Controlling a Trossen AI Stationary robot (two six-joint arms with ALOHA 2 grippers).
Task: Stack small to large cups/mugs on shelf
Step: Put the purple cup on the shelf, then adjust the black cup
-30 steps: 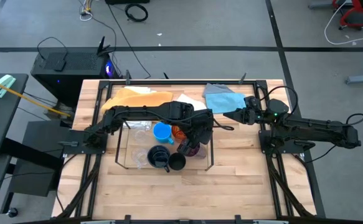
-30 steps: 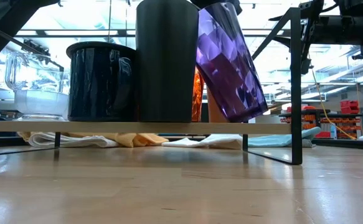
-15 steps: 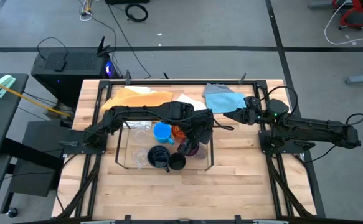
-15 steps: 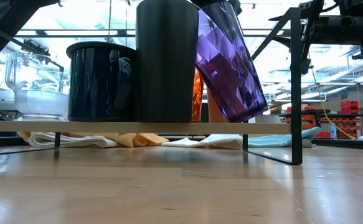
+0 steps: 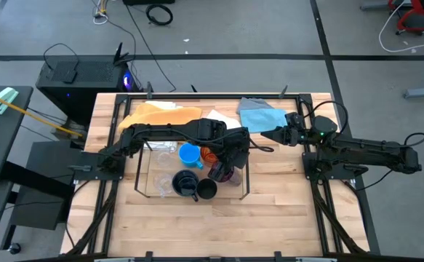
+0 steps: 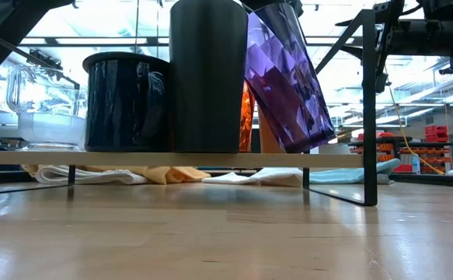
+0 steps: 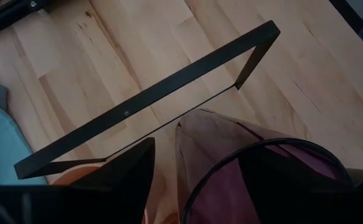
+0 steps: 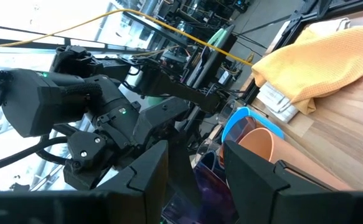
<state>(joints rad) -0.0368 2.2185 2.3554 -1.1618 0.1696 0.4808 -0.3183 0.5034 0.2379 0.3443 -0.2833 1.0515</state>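
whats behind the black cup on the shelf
In the low view, an amber-orange tumbler shows as a sliver behind the black cup. The rest of it is covered.

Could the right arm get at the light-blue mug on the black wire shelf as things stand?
Probably not easily. The left arm's gripper hangs over the tilted purple tumbler at the shelf's right end, between the right gripper, parked by the blue cloth, and the light-blue mug.
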